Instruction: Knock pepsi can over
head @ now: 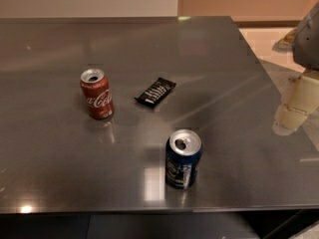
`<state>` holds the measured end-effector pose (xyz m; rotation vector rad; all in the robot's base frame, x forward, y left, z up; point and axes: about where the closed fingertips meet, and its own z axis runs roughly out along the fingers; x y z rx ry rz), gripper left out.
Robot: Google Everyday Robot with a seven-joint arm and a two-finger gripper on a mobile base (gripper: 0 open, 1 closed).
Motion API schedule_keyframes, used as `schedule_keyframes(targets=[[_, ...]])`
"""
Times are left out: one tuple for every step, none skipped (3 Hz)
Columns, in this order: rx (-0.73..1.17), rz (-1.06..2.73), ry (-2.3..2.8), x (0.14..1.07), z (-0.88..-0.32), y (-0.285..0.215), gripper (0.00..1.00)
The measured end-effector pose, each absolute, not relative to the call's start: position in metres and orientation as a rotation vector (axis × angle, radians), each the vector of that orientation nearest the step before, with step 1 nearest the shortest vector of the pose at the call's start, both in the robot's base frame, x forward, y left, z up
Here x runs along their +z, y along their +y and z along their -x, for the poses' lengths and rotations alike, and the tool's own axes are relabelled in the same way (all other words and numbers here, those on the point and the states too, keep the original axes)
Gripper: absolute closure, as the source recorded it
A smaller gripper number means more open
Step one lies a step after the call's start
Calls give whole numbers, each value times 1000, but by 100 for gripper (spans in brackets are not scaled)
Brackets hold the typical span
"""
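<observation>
The pepsi can [183, 159] is dark blue with a silver top. It stands upright near the front edge of the grey metal table [224, 68], right of centre. My gripper [286, 123] is cream-coloured and hangs at the right edge of the view, over the table's right side. It is well to the right of the pepsi can and a little farther back, apart from it.
A red Coca-Cola can [97, 93] stands upright at the left-centre. A black snack bar wrapper [155, 92] lies flat between the two cans, farther back. The table's front edge runs just below the pepsi can. A light floor shows beyond the right edge.
</observation>
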<state>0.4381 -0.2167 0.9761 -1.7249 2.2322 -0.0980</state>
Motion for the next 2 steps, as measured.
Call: schedule_keyframes(targets=[[-98,1725,2232,976,-438,-217,0],[-95,1728,2229,976,-438,-216,0]])
